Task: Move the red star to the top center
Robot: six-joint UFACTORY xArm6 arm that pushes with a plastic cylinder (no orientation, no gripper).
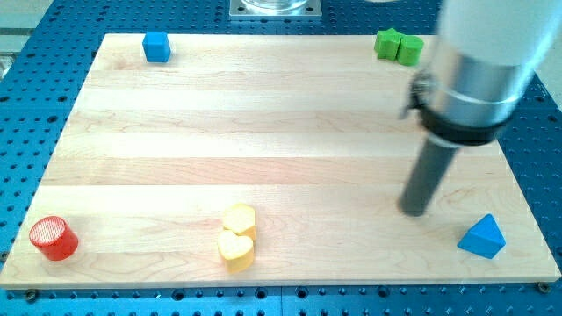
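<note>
No red star shows in the camera view; the arm's wide body covers part of the board at the view's upper right. The only red block in view is a red cylinder [54,238] at the board's bottom left corner. My tip [414,211] rests on the board at the lower right. It is far to the right of the red cylinder and to the upper left of a blue triangle [482,237], touching no block.
A blue cube [156,46] sits at the top left. Two green blocks [397,45] touch each other at the top right, next to the arm. Two yellow blocks [237,235] touch each other at the bottom centre. The wooden board [263,132] ends near the blue triangle.
</note>
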